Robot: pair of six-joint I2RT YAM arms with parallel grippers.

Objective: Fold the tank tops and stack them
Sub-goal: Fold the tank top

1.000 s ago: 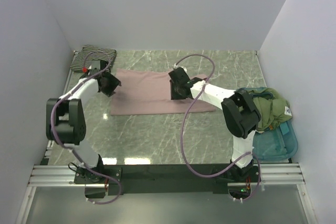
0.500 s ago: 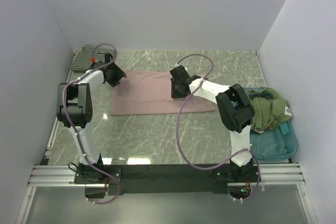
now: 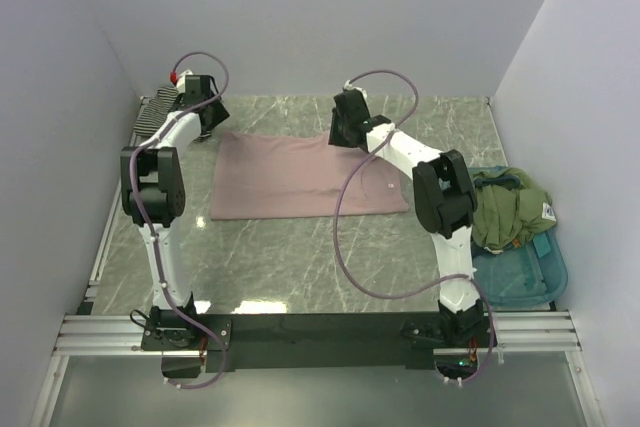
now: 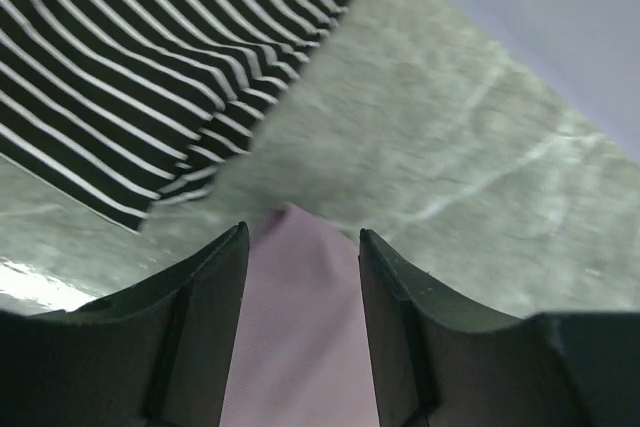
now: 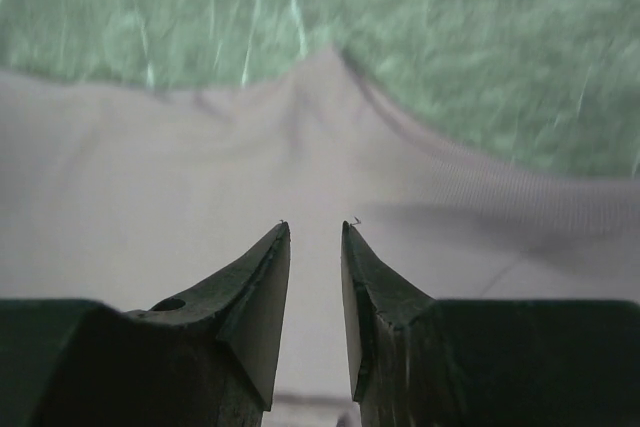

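Left gripper (image 4: 302,235) released above corner of pink tank top (image 3: 300,177), right gripper (image 5: 315,224) parted above its far edge

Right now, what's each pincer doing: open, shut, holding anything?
Left pincer: open, empty, over a corner of the dusty-pink thin fabric tank top.
Right pincer: narrowly open, empty, above the same top.

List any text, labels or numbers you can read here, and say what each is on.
No text is readable.
White tag on the green garment in the tray: too small to read.
Pink top and striped top: no print visible.
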